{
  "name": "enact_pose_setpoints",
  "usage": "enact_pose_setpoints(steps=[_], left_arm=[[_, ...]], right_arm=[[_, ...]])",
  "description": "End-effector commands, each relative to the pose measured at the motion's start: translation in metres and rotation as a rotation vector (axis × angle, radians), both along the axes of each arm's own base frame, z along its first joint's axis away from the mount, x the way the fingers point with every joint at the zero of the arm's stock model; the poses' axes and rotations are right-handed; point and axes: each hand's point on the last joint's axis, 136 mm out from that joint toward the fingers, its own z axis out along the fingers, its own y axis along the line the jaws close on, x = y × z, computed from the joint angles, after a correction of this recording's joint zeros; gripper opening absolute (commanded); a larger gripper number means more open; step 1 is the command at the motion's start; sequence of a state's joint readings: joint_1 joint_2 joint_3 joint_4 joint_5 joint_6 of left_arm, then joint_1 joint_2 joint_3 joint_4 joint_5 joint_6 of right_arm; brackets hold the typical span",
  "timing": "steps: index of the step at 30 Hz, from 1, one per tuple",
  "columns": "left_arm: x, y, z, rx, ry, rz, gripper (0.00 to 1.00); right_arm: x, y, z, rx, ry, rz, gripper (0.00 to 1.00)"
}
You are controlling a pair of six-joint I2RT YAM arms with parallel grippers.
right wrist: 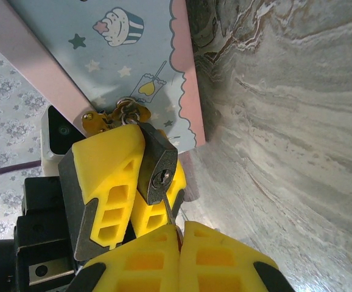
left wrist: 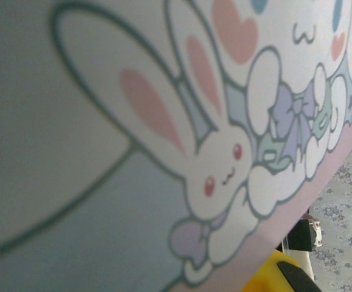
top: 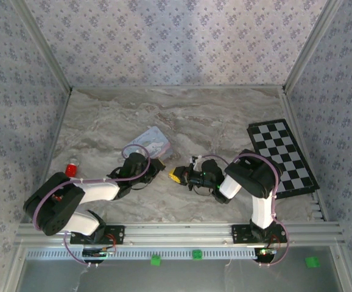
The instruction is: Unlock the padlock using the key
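Small dark padlock point(right wrist: 158, 159) braced at a cartoon tin's point(right wrist: 103, 61) clasp for unlocking.
The left end effector point(right wrist: 134, 185) pinched the padlock to stop it swinging, while the right end effector point(right wrist: 181, 243), pressed together on the key point(right wrist: 168, 213), kept it seated in the keyhole.

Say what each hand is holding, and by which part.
Left hand clamps the padlock by its body. Right hand pinches the key by its head end, blade in the keyhole.
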State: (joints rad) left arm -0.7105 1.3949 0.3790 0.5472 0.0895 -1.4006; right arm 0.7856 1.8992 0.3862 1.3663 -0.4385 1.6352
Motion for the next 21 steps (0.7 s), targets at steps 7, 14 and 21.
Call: enact_pose_setpoints(steps=[7, 14, 21], left_arm=[[-0.002, -0.011, 0.023, -0.106, -0.015, -0.024, 0.0], [-0.002, -0.011, 0.027, -0.117, -0.023, -0.021, 0.0], [-0.002, -0.013, 0.029, -0.129, -0.023, -0.022, 0.0]], right_arm=[[0.01, 0.004, 0.012, 0.038, -0.024, -0.01, 0.0], [0.015, 0.001, 0.014, 0.042, -0.029, -0.023, 0.0], [0.02, 0.0, 0.019, 0.052, -0.041, -0.032, 0.0]])
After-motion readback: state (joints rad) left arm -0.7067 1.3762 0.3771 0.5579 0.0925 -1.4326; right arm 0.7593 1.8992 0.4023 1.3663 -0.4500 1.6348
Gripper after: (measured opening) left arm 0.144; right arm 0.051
